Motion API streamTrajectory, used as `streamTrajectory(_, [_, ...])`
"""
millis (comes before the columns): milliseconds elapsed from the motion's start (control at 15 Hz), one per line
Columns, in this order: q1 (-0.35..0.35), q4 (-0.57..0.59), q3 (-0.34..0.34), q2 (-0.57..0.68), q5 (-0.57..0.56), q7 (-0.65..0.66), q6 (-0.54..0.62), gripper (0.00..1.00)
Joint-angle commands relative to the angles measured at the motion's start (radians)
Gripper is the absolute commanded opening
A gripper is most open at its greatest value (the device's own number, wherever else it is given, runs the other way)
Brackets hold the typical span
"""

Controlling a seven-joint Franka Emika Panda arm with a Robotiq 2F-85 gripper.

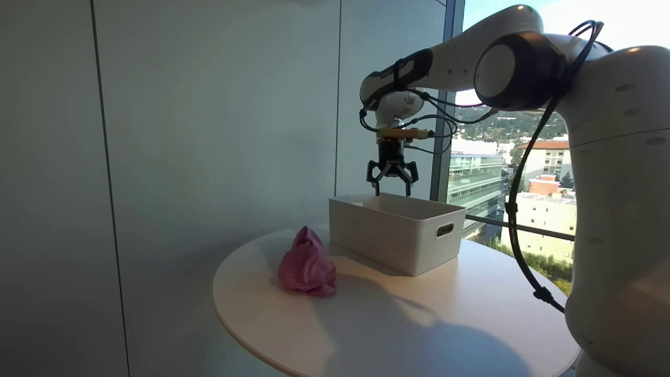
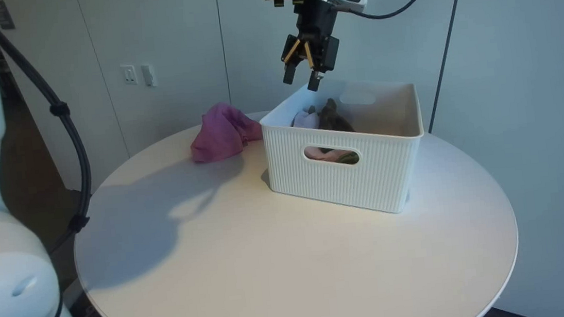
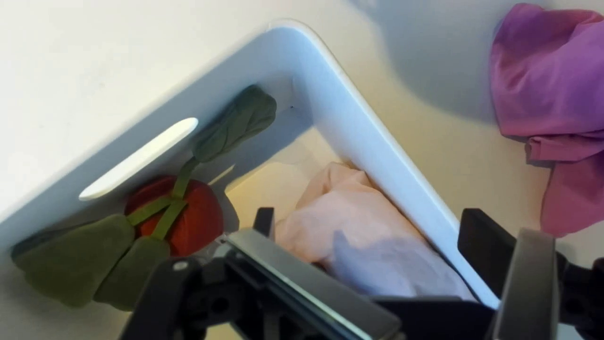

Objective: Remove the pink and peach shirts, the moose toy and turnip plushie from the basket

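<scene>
A: Gripper?

B: Released. Gripper (image 1: 392, 189) points down above the white basket (image 1: 374, 238), fingers (image 3: 486, 248) spread wide. Exact tip height vs rim: can't tell.

A: Pink shirt?

B: Out. Pink shirt (image 1: 306, 267) sits in a crumpled heap on the round white table (image 2: 298, 271), beside one long wall of the basket. Wrist view shows a gap between the two.

A: Peach?

B: Inside. Peach shirt (image 3: 339, 222) is bunched up against the long wall on the pink shirt's side. Gripper hides part of it.

A: Turnip?

B: Inside too. Turnip plushie (image 3: 193, 226), red body, green leaves, lies at an end wall, by the handle slot (image 3: 139, 158). One leaf runs toward the corner, two the opposite way.

A: Moose?

B: Unclear. In an exterior view a dark brown shape (image 2: 332, 116) shows inside the basket, above the near rim. Too little visible to say whether it's the moose toy.

A: Rest of the scene?

B: Panda arm (image 1: 615, 173) extends over the table, shadow (image 2: 139, 229) across the tabletop. Window (image 1: 484, 162) behind the arm. Wall switch (image 2: 129, 75) on the panelled wall (image 1: 220, 115).
</scene>
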Motion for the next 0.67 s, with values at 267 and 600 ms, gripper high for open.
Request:
streamTrajectory(267, [-0.012, -0.096, -0.001, -0.027, -0.016, 0.089, 0.236, 1.0])
streamTrajectory(600, [-0.001, -0.105, 0.012, 0.066, -0.006, 0.148, 0.339, 1.0])
